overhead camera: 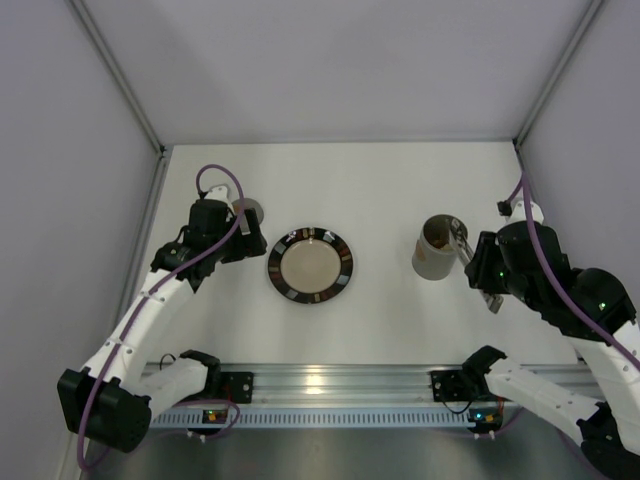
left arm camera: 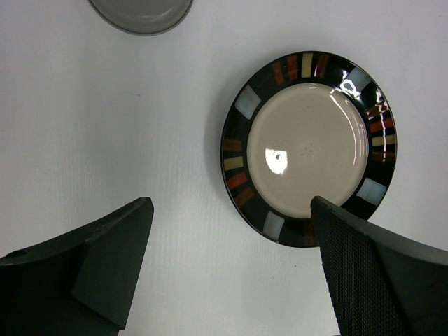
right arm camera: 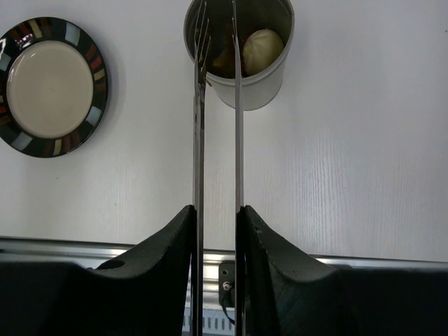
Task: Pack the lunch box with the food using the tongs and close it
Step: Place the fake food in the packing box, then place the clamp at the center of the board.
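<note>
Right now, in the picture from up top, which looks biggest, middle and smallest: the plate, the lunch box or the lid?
1. plate, clearly the biggest.
2. lunch box.
3. lid, but this one is unsure: the left arm hides part of it, so it may match the lunch box.

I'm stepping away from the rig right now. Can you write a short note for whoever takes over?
Left gripper: open, empty, hovering near the lid and the plate.
Right gripper: shut on the tongs, tips at the mouth of the lunch box.
Done: plate bare; food lies in the lunch box, a cream-white round piece showing.
Left: set the tongs down, fit the lid.
</note>
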